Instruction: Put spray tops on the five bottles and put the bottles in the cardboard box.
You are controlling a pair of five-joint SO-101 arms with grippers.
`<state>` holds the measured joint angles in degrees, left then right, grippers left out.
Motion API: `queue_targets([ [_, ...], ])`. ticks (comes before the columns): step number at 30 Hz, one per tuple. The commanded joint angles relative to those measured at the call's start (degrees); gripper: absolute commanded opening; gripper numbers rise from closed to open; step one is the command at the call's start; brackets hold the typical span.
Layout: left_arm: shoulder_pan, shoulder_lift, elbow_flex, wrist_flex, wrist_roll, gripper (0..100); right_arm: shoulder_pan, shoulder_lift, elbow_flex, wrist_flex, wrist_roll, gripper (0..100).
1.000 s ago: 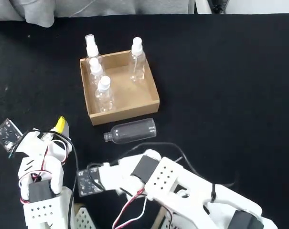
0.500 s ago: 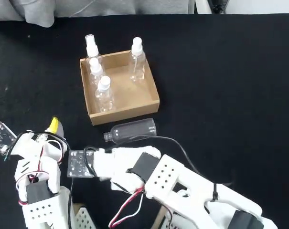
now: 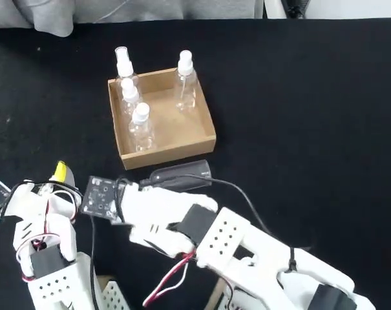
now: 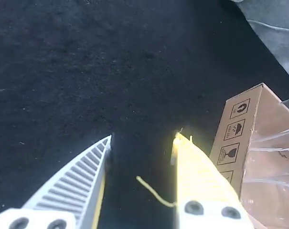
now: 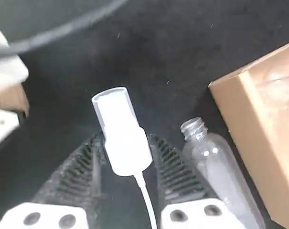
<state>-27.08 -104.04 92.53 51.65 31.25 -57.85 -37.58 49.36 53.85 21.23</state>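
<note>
Right now my right gripper (image 5: 127, 145) clamps a spray top (image 5: 116, 114) beside the open-necked bottle (image 5: 216, 164); my left gripper (image 4: 142, 140) gapes empty near the box (image 4: 235, 129).

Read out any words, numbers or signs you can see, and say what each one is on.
Words or numbers: none can be read.
Box: a column of small square pictograms printed on its side wall, with small lettering; what each one shows is too small to tell.
Bottle: clear, no label.
Spray top: plain white, no print.
</note>
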Motion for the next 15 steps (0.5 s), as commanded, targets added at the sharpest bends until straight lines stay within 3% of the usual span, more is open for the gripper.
queue_targets([
  [1,-0.7,-0.5,-2.9,-1.4,-0.1,19,-0.3,4.4,-6.5,-1.5,-1.8,1.5],
  [15,-0.7,-0.5,-2.9,-1.4,-0.1,19,3.3,27.4,-22.7,-1.4,-1.8,1.5],
])
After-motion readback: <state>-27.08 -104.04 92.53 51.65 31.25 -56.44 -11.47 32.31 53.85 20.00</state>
